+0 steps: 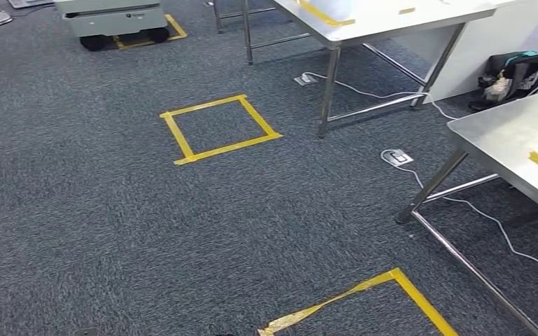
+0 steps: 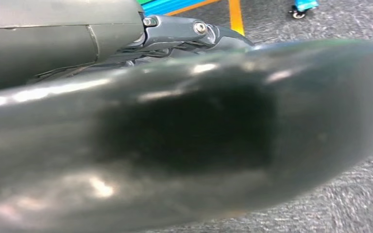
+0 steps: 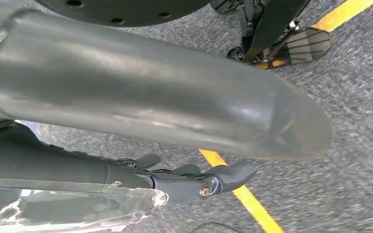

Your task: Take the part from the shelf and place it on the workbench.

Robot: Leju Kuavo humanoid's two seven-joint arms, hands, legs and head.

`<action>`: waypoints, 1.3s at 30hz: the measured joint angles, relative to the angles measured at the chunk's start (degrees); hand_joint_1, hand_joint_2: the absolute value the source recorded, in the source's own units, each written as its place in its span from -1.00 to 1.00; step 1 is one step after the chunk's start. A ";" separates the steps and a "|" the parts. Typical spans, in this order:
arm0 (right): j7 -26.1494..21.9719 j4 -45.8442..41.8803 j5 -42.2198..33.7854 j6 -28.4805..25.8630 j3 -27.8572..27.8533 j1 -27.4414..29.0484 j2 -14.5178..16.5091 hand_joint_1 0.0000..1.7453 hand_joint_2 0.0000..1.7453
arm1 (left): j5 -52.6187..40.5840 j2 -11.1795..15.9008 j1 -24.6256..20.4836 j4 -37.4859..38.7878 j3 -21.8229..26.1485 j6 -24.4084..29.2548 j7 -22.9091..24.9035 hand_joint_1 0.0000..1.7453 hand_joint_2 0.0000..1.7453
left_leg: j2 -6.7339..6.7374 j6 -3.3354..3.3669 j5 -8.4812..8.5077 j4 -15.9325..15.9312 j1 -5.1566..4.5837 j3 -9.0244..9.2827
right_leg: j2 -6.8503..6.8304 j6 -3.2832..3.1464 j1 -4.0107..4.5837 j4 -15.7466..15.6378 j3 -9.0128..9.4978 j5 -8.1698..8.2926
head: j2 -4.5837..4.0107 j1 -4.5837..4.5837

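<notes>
Part location cannot be told; clear film is wrapped on the right hand (image 3: pixel 184 179), on the far side of its fingers (image 3: pixel 223 174) from the thumb (image 3: pixel 165 92). That hand looks empty, and only carpet shows between thumb and fingers. The left hand (image 2: pixel 184 136) is too blurred to judge. The steel workbench (image 1: pixel 504 133) stands ahead on the right, probably nearer the right arm.

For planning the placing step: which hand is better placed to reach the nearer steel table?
Probably the right: the nearer steel table lies on the robot's right side, though the right hand looks empty.
</notes>
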 joint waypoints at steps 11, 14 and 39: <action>-0.25 0.02 0.04 0.95 0.03 -0.37 -0.02 -1.00 -1.00 | -0.22 -0.02 -0.12 0.17 0.02 -2.16 -0.58 -1.00 -1.00 | -0.41 3.30 3.10 -11.08 -0.51 5.89 | 2.53 2.38 0.16 12.11 -4.27 -8.66 | 0.00 0.72; -0.23 0.02 0.07 1.11 0.02 -0.17 -0.03 -1.00 -1.00 | -0.21 -0.08 -0.10 0.17 0.02 -2.73 -0.87 -1.00 -1.00 | -2.86 3.52 3.06 -11.05 -0.81 6.06 | 3.30 1.75 0.44 16.93 -7.72 -8.63 | 0.00 0.73; -0.05 0.00 0.93 1.50 0.07 -0.22 -0.78 -1.00 -1.00 | -0.74 -0.96 0.20 0.50 -0.08 -3.69 -1.30 -1.00 -1.00 | 0.89 2.89 2.58 -10.88 -0.69 6.27 | -0.89 1.61 0.65 3.45 -1.27 -2.33 | 0.00 0.71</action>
